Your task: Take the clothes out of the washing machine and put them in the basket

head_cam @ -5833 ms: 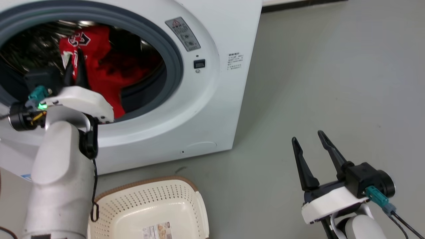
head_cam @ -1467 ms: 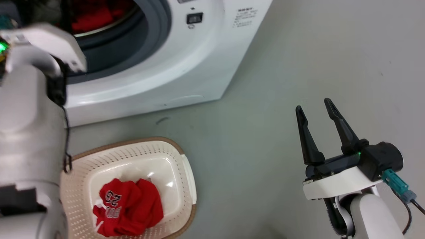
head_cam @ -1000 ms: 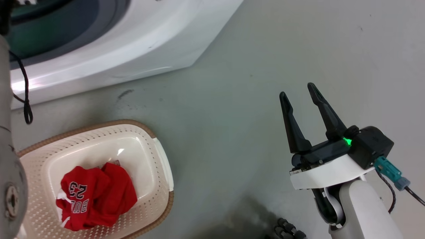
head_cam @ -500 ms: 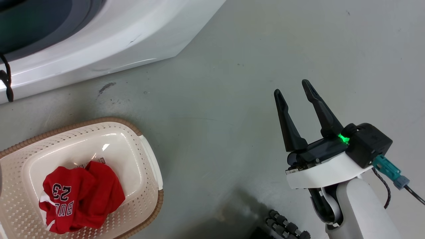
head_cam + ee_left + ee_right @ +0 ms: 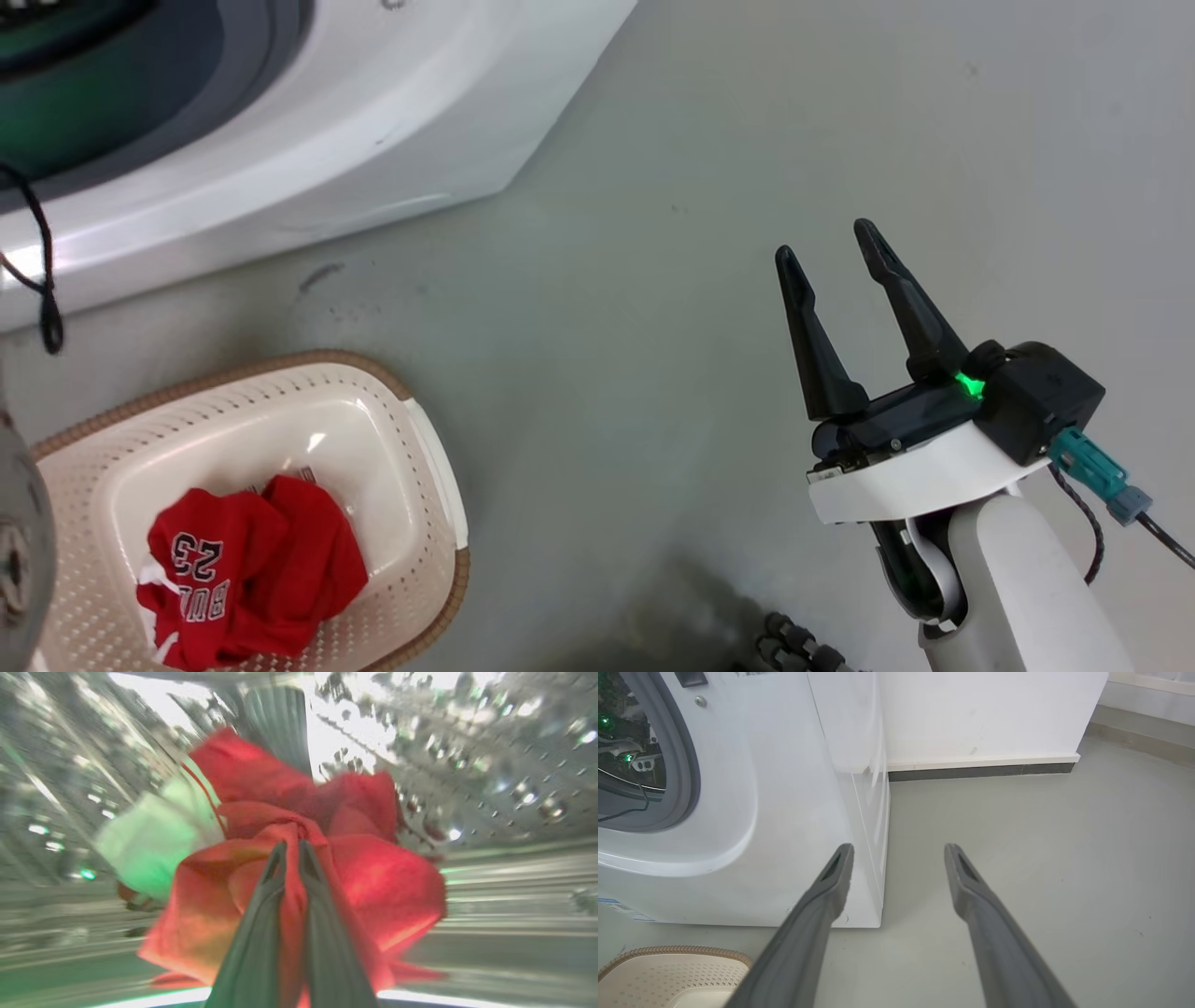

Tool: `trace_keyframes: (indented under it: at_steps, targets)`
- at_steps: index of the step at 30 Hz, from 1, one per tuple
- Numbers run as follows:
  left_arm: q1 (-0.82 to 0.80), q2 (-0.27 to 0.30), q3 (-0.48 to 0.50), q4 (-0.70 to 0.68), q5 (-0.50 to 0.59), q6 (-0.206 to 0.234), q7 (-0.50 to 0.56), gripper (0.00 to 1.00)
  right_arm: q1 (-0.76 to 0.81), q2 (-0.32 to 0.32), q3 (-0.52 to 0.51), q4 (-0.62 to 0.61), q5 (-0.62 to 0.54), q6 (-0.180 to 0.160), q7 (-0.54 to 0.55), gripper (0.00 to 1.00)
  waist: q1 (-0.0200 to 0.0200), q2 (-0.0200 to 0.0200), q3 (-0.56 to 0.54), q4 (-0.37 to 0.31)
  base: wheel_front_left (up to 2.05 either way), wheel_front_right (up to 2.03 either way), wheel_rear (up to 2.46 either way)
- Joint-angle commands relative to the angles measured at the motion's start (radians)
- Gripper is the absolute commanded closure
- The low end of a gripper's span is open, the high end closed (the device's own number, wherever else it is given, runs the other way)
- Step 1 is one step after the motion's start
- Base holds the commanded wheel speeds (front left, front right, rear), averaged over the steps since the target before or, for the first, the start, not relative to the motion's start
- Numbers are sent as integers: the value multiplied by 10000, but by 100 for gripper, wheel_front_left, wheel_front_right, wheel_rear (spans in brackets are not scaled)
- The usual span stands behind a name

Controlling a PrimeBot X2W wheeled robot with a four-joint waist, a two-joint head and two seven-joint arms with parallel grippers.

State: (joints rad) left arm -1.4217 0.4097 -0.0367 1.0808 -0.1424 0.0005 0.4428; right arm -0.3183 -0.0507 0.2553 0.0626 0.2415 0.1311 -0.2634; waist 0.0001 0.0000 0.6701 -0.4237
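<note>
Your left end effector is inside the perforated steel drum of the washing machine. Its two dark fingers are pinched together on a fold of a red garment. The cloth bunches up around and above the fingertips and spills down on both sides of them. A pale patch tinted green sits at the garment's left in the left wrist view. That view is blurred, so you cannot tell whether the patch is trim or something else, nor whether the cloth is touching the drum wall.

In the head view the basket stands on the grey floor in front of the machine, close to it but not touching. A second red garment, with dark-and-white lettering and the number 23 on it, lies crumpled in the bottom of the basket, toward its near side.

Your right end effector hangs over bare floor, well to the right of the basket and the machine. Its fingers are spread apart with nothing between them, and a green light glows at their base. In the right wrist view the same fingers point toward the machine's front corner, with a corner of the basket's rim at the lower left.
</note>
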Motion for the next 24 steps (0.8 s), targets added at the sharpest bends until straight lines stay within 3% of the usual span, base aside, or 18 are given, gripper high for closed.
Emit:
trace_keyframes:
  at_steps: [1,5,12,24]
  targets:
    - [233,-9,-40,-66,64,43,-253,100,-15,10,-38,21,-91,-7,-18,0,-1,0,-283,85,0,0,0]
    - [1074,-196,-81,-283,17,103,-2130,100,183,7,-151,181,-272,-7,-19,0,-1,0,-1028,264,0,0,0]
    - [2393,-661,16,62,-297,33,-4513,100,615,9,-261,460,-662,-7,-19,0,-1,0,-2417,568,0,0,0]
    - [4071,-1328,186,843,-850,-169,-6618,100,1485,9,-477,719,-1047,-7,149,0,-1,0,-4417,901,0,0,0]
